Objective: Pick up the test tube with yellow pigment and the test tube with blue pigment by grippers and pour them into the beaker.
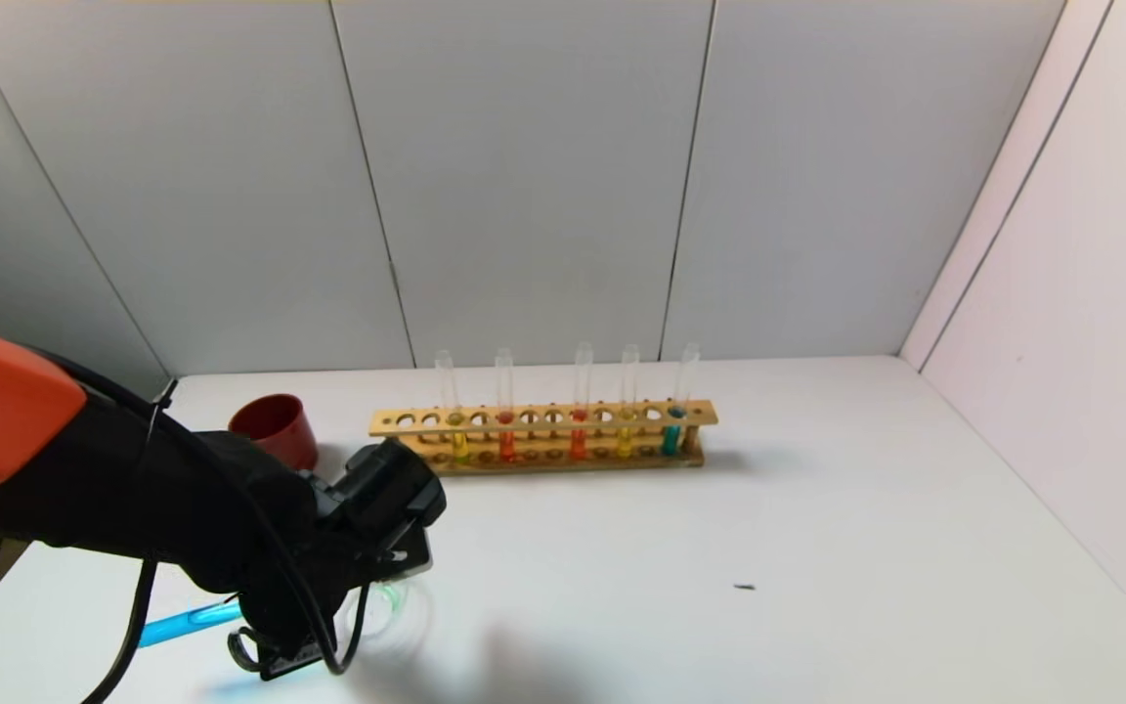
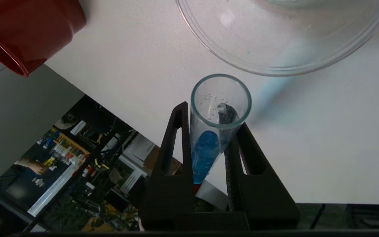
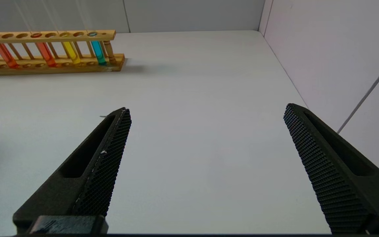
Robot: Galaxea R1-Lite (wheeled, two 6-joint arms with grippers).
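My left gripper (image 1: 360, 585) is shut on the test tube with blue pigment (image 1: 182, 623), held nearly level low over the table's front left. In the left wrist view my left gripper (image 2: 212, 116) clamps this tube (image 2: 206, 154); its open mouth is just short of the beaker's rim (image 2: 275, 64), and blue liquid sits in the tube's lower part. The beaker (image 1: 399, 604) is partly hidden behind the hand. Two yellow tubes (image 1: 458, 435) (image 1: 626, 430) and a blue twin (image 1: 672, 430) stand in the rack. My right gripper (image 3: 206, 108) is open and empty above bare table.
A wooden tube rack (image 1: 543, 418) stands at the table's middle back, also holding two orange-red tubes (image 1: 506, 435). A dark red cup (image 1: 275, 425) stands left of it, close behind my left hand. White walls close the back and right. A small dark speck (image 1: 744, 587) lies on the table.
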